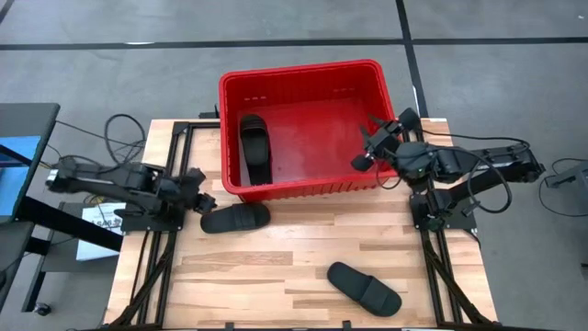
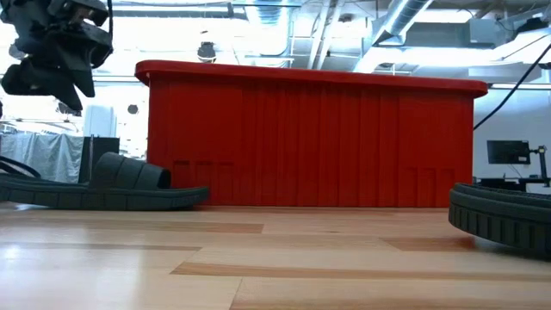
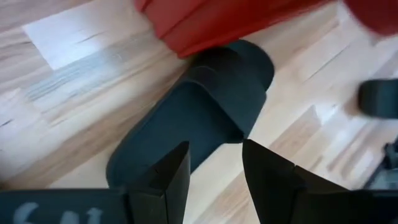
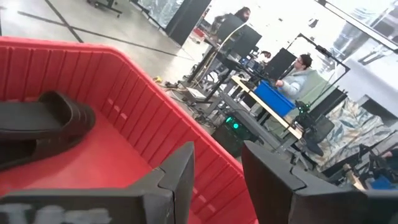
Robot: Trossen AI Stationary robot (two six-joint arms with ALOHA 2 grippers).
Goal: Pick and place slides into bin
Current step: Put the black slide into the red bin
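The red bin (image 1: 303, 188) stands at the table's far middle. One black slide (image 1: 254, 147) lies on the bin's floor by its left wall and also shows in the right wrist view (image 4: 46, 118). A second slide (image 1: 235, 218) lies flat on its sole on the table in front of the bin's left corner. A third slide (image 1: 365, 287) lies at the near right. My left gripper (image 1: 206, 200) is open, just above the left end of the second slide (image 3: 199, 112). My right gripper (image 1: 369, 147) is open and empty above the bin's right side.
The bin's front wall (image 2: 310, 138) rises right behind the second slide (image 2: 103, 185). The third slide (image 2: 504, 215) lies close to the near edge. Bare wood lies between the two table slides. People sit at desks (image 4: 301, 68) in the room beyond.
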